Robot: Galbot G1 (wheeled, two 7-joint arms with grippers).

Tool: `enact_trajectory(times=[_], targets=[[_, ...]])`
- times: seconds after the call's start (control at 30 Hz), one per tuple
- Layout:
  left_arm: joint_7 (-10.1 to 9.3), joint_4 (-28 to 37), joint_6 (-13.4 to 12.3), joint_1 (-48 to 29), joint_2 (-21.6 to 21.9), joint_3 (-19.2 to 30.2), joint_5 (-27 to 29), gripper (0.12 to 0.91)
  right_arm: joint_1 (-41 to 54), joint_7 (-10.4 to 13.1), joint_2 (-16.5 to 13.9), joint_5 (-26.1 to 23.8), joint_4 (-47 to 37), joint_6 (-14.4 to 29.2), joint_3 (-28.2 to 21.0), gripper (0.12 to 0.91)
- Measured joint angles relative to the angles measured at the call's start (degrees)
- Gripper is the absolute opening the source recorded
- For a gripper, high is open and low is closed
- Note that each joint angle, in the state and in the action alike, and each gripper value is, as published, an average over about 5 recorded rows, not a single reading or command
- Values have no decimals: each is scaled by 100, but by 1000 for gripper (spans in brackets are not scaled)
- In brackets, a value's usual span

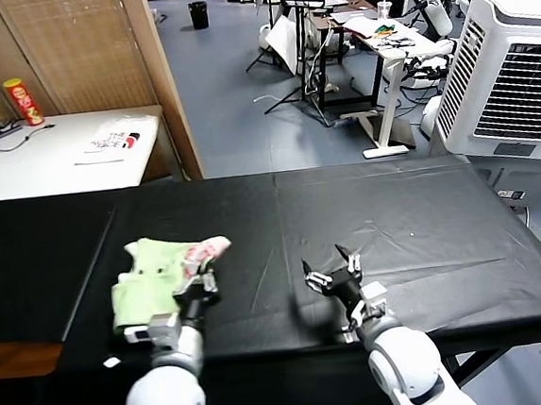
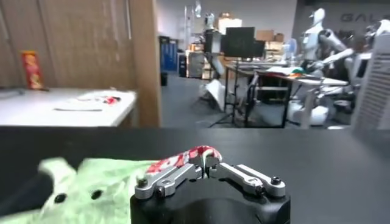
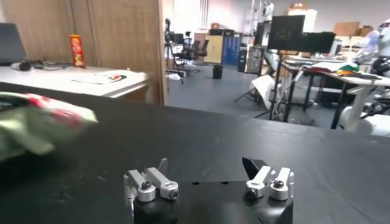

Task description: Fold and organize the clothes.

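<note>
T-shirt point(image 1: 158, 274) is held up by the left gripper, lower left of the head view above the black table covering point(image 1: 416, 237), already bunched into a small folded bundle, pale green with the red-and-white checkered print point(image 1: 204, 251) showing at its right end.

Left gripper point(image 1: 202, 286) is at the near right edge of the bundle. In the left wrist view its fingers point(image 2: 177, 176) converge to nearly together right at the checkered flap point(image 2: 186, 158). Looks like a pinch on the flap edge, or one just starting to let go; I can't tell which, since the contact point is behind the fingertips.

Right gripper point(image 1: 331, 271) is hovering above the cloth, centre of the head view, well apart from the shirt, jaws spread wide with nothing between them (right wrist view confirms point(image 3: 207, 176)).

My read: late stage, final fold or tidy-up of the bundle. Next move probably needs the bundle lowered to the table, the flap laid flat on top and the left gripper lifted straight clear without dragging the thin fabric, else the fold opens up.

Hard to make out:
- Sleeves and collar, buried in the folds.
- How many layers, and whether the edges line up.
- The bundle's near left corner, cut off by the left arm in the head view.
- In the right wrist view the shirt point(image 3: 36, 122) is only a blur at the left edge.
</note>
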Motion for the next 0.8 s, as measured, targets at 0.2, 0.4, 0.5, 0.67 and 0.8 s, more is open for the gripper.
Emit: enact_trajectory(times=[0.2, 0.4, 0.5, 0.67, 0.8], targets=[[461, -17, -271, 40, -448, 311, 205, 526, 68, -66, -49, 350, 0, -114, -98, 798], [622, -71, -440, 38, -432, 228, 222, 777, 171, 82, -50, 966, -56, -408, -212, 798], [610, -81, -473, 63, -371, 107, 215, 795, 294, 208, 42, 1345, -184, -562, -333, 798], [579, -74, -543, 177, -288, -111, 219, 798, 613, 456, 309, 1902, -578, -673, -558, 798], [509, -73, -642, 303, -249, -259, 206, 798, 868, 591, 566, 2297, -982, -650, -614, 786]])
